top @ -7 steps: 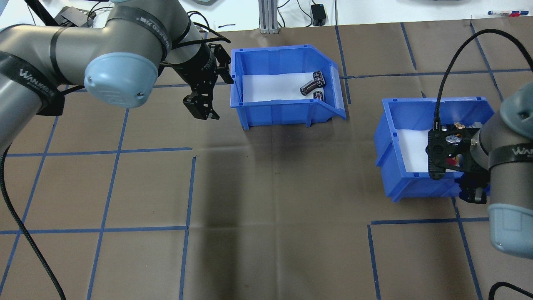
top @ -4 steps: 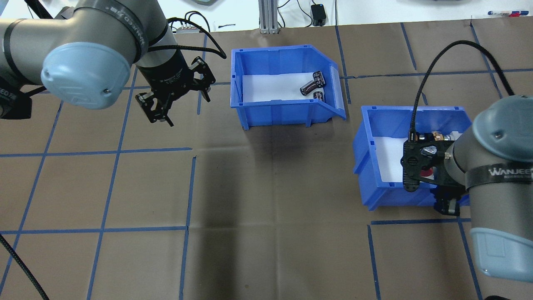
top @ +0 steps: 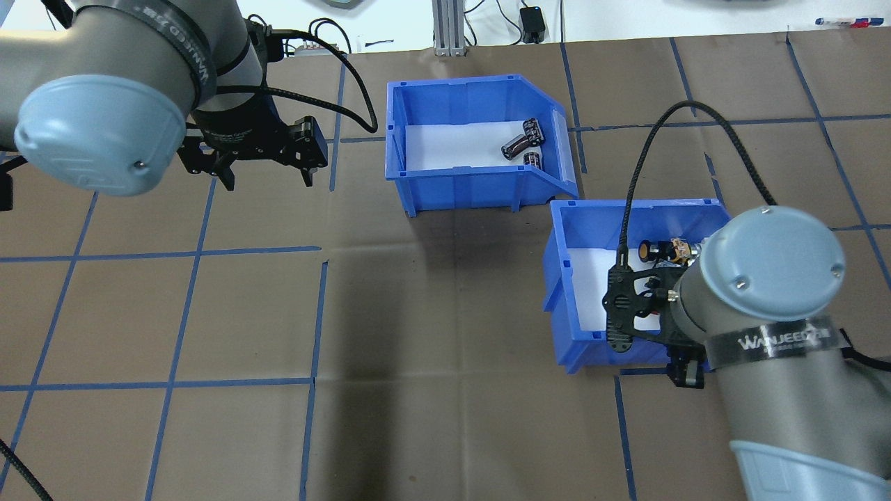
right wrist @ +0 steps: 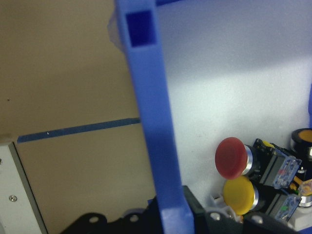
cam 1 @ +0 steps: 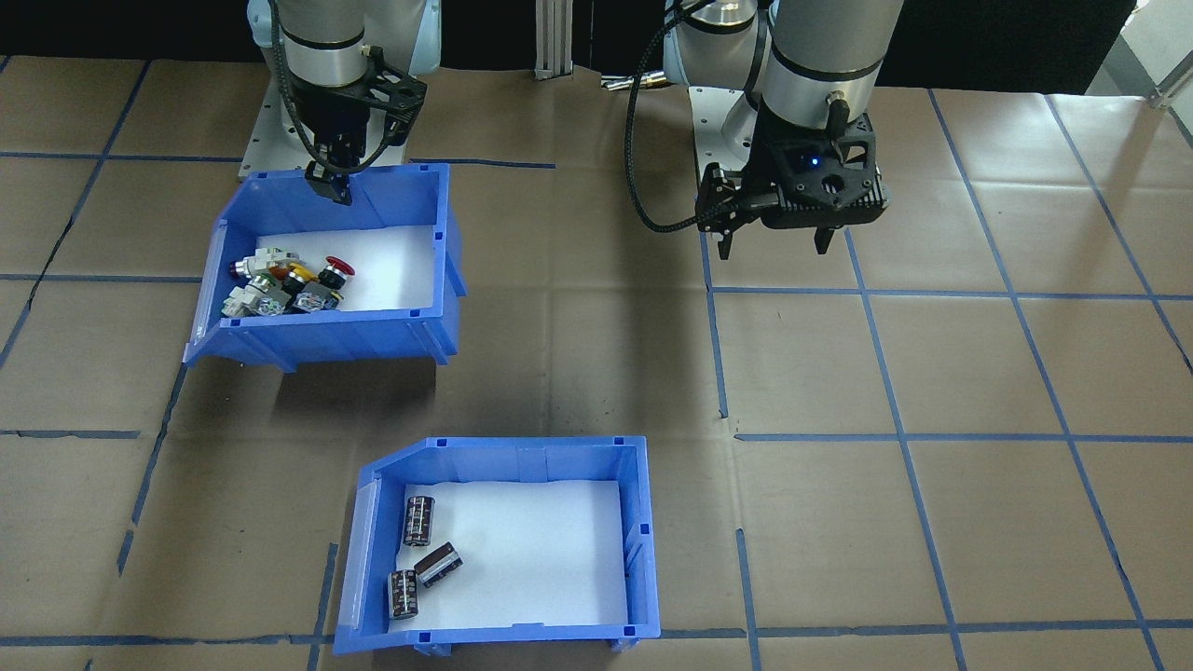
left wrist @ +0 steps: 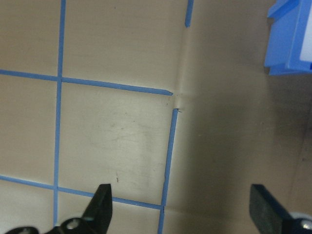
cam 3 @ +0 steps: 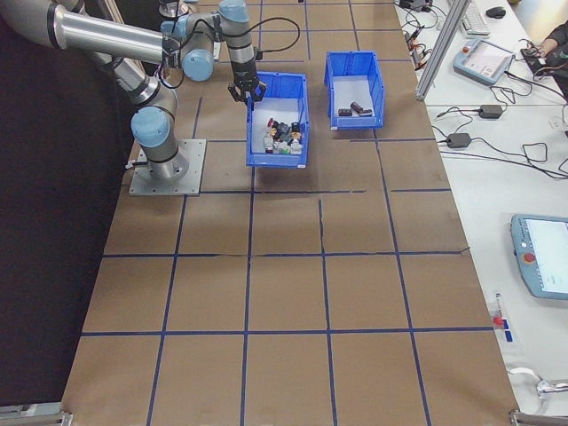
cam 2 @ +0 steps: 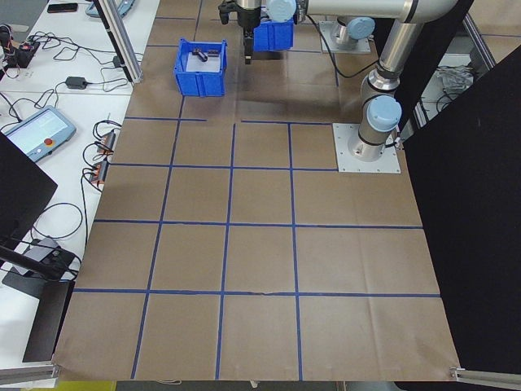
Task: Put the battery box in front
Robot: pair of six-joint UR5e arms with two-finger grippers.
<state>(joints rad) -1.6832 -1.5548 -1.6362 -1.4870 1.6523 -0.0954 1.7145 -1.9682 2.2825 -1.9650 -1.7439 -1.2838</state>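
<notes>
The battery box [top: 459, 184] is a blue bin with a white liner; it stands on the table's far middle with three dark cells [top: 518, 145] in its right end. The front-facing view has the battery box [cam 1: 522, 457] at the bottom. My left gripper [top: 268, 177] hangs open and empty over bare paper, left of the box and apart from it. My right gripper [cam 1: 328, 182] is shut on the near wall of a second blue bin [top: 559, 278] with coloured push-button switches [cam 1: 284, 280]. In the right wrist view that bin's wall [right wrist: 151, 122] runs between the fingers.
Brown paper with a blue tape grid covers the table. The switch bin's far left corner lies close to the battery box's open front lip. An aluminium post [top: 449, 28] and a black power adapter [top: 532, 21] stand beyond the far edge.
My right arm has carried the switch bin left and nearer the robot, close to the battery box. My left arm has swung left, away from the box, with its gripper open throughout.
</notes>
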